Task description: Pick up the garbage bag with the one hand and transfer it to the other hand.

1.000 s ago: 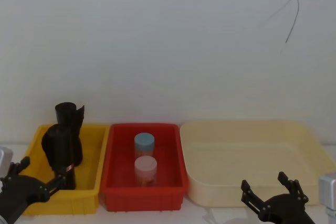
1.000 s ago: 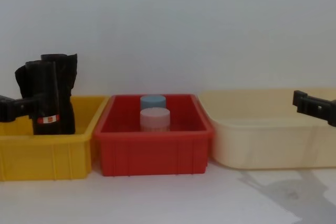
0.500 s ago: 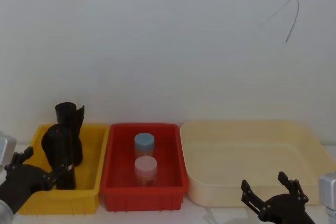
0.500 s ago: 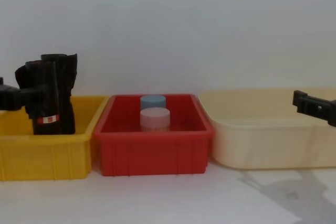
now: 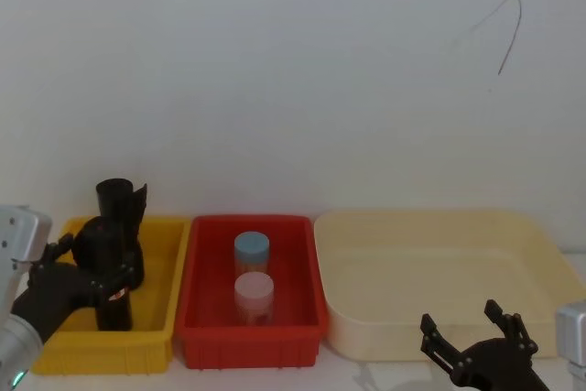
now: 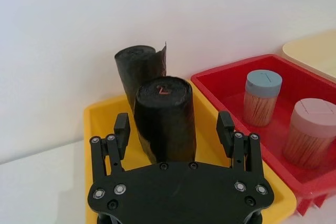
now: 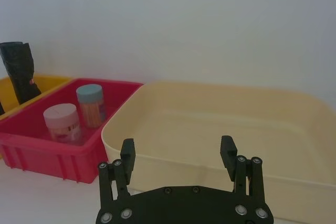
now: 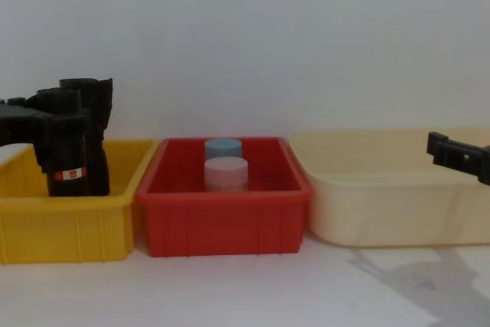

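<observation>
Left gripper (image 6: 174, 125) is bracketing the garbage bag (image 8: 70, 160), jaws spread.
The bag is standing upright in the yellow bin (image 8: 69, 227), just before a plain roll (image 6: 137, 64); closing squarely mid-roll seems wise. Right gripper (image 7: 177, 148) is idling, unclenched, by the cream tray (image 7: 236, 114).

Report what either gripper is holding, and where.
Nothing is held. The left gripper, open, straddles the garbage bag near its top; the right gripper is open, empty.
</observation>
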